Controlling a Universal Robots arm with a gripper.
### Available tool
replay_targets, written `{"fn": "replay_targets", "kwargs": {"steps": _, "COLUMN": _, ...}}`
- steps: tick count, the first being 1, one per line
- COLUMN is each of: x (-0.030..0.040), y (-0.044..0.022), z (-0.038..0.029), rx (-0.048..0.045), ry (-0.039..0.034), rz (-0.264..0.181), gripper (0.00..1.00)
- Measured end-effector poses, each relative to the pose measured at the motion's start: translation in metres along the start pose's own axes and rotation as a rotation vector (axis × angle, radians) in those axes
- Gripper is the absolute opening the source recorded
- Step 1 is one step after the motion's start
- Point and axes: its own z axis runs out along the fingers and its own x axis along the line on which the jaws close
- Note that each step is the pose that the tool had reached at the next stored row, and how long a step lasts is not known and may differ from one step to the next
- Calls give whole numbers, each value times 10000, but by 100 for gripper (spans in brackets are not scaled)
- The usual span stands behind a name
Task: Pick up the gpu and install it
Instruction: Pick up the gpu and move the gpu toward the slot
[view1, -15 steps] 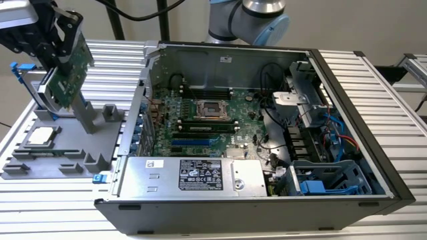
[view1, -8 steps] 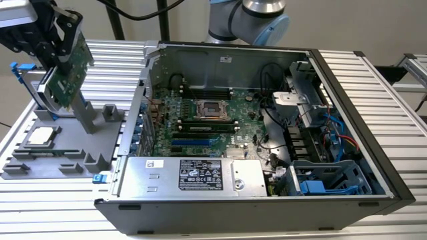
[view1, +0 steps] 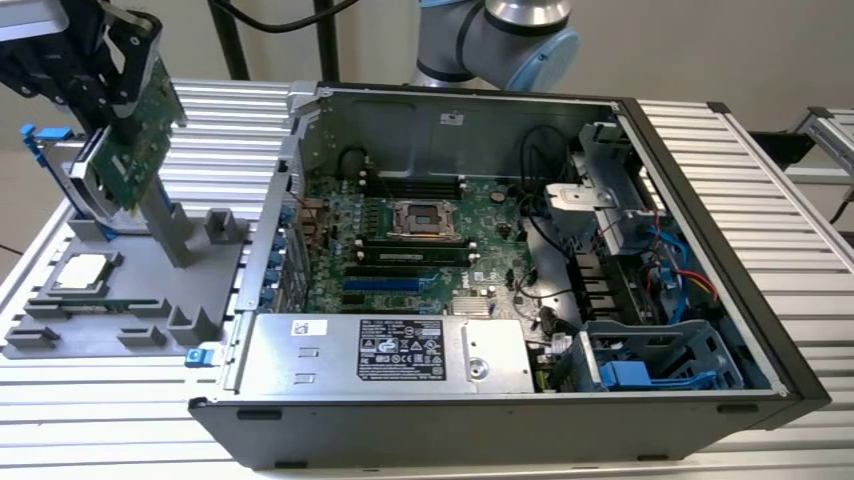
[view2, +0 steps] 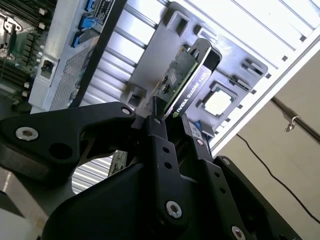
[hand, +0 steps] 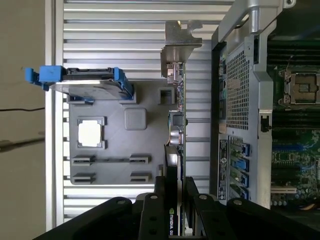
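The fingers (view2: 159, 145) are clenched on one long edge of the gpu (view1: 140, 135), which hangs upright over the tray (view1: 80, 335) beside the case (view1: 534, 405); it looks light, stiff and fragile, best gripped by its edges

My work surface is a ribbed aluminium table (view1: 747, 180), its slats catching bright, even light. Behind the table are a plain pale wall (view1: 694, 40) and a black post (view1: 324, 40). Beside the table lies beige floor (hand: 22, 75) (one thin black cable (hand: 20, 109) crosses it).
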Motion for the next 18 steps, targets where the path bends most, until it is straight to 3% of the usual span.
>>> {"fn": "replay_targets", "kwargs": {"steps": 13, "x": -2, "y": 5, "z": -97, "rx": 0, "ry": 1, "rz": 0, "gripper": 0}}
{"fn": "replay_targets", "kwargs": {"steps": 18, "x": -3, "y": 4, "z": -98, "rx": -2, "ry": -1, "rz": -2, "gripper": 0}}
